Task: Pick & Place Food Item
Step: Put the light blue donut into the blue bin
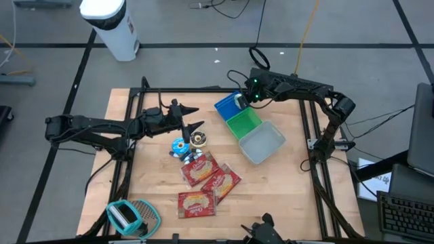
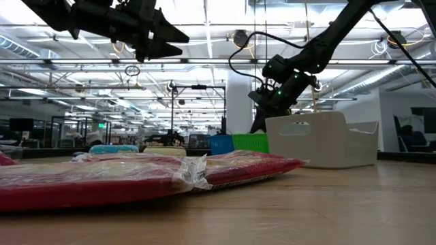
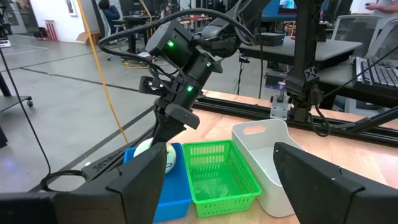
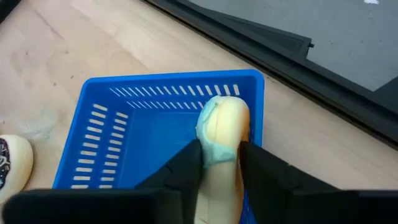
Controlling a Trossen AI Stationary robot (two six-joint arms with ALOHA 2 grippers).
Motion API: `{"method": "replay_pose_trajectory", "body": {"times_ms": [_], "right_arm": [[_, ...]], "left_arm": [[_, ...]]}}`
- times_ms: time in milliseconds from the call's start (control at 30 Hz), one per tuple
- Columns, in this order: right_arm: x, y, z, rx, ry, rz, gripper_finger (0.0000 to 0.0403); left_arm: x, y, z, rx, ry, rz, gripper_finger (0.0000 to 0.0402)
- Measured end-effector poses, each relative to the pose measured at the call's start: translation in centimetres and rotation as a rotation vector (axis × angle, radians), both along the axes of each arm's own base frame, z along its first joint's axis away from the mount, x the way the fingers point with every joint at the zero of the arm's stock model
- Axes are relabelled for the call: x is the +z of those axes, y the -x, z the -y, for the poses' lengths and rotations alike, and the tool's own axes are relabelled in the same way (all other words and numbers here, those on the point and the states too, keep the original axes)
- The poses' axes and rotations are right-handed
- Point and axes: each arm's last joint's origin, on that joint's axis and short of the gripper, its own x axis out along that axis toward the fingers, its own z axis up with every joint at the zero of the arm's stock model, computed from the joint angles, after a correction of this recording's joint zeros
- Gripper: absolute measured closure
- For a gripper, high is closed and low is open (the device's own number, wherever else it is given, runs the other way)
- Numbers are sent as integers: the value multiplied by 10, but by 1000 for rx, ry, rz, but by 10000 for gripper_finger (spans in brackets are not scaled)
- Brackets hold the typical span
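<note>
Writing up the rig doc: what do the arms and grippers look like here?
Both arms are black, jointed links. The right arm carries looping black cables and green indicator lights near the wrist. The left arm looks the same, with cable runs along it. The left gripper and right gripper each have two dark, wedge-shaped fingers. A printed marking is visible on the right arm.

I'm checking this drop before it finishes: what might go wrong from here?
The right gripper has the pale food item between its fingers, close to the blue slotted basket's far wall; released there, it might catch the rim. The right gripper might also nudge the adjoining green basket.
</note>
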Motion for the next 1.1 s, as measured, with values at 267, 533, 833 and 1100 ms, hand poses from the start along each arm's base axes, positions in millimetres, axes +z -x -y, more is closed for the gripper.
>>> {"method": "replay_pose_trajectory", "body": {"times_ms": [267,533,833,1100], "right_arm": [[0,0,0,26,26,-14,236],[-1,2,2,16,75,-53,216],[1,2,1,37,97,-60,214],[10,3,1,56,144,-41,214]], "left_arm": [[0,0,0,-1,2,1,105],[0,0,0,-1,5,2,105],[0,0,0,-1,6,1,105],[0,0,0,-2,9,1,105]]}}
